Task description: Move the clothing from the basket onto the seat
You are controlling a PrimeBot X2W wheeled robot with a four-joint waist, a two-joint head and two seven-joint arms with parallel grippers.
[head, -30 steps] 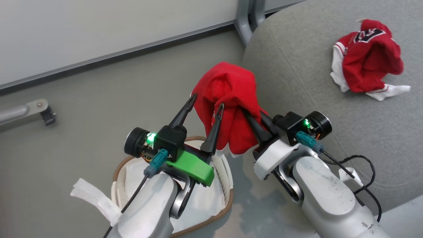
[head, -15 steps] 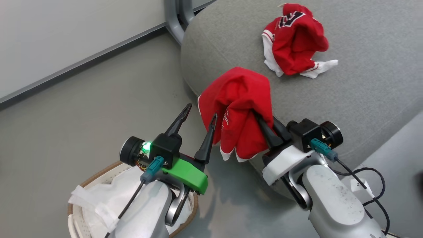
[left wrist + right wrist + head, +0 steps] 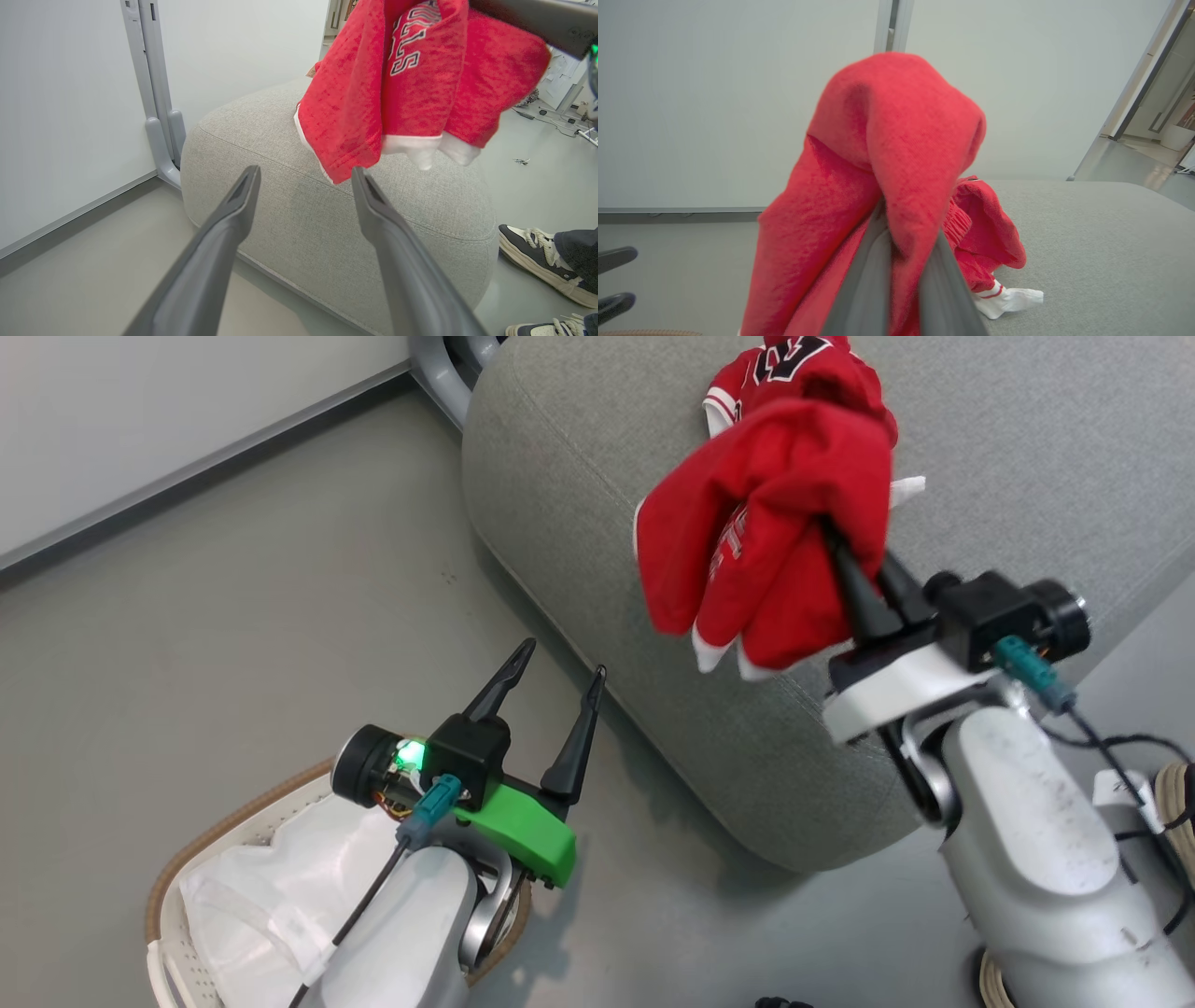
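Note:
My right gripper (image 3: 845, 555) is shut on a red jersey (image 3: 766, 541) with white trim, which hangs bunched above the grey seat (image 3: 1027, 448). In the right wrist view the held jersey (image 3: 887, 154) drapes over my fingertips and hides them. The other red jersey (image 3: 794, 359) lies on the seat, partly behind the held one, and appears again as a crumpled jersey (image 3: 990, 233) on the cushion (image 3: 1111, 242). My left gripper (image 3: 560, 661) is open and empty over the floor beside the seat. The basket (image 3: 215, 817) sits at the lower left, with its white liner showing.
A grey metal post (image 3: 439, 364) stands by the wall at the seat's far corner. Black cables (image 3: 1139, 747) lie on the floor at the right. A person's shoes (image 3: 537, 261) are on the floor beyond the seat (image 3: 327, 219).
The head camera has swung right, shifting the whole view. My right gripper has carried the jersey up and over the seat, close to the other jersey. The left gripper stays open.

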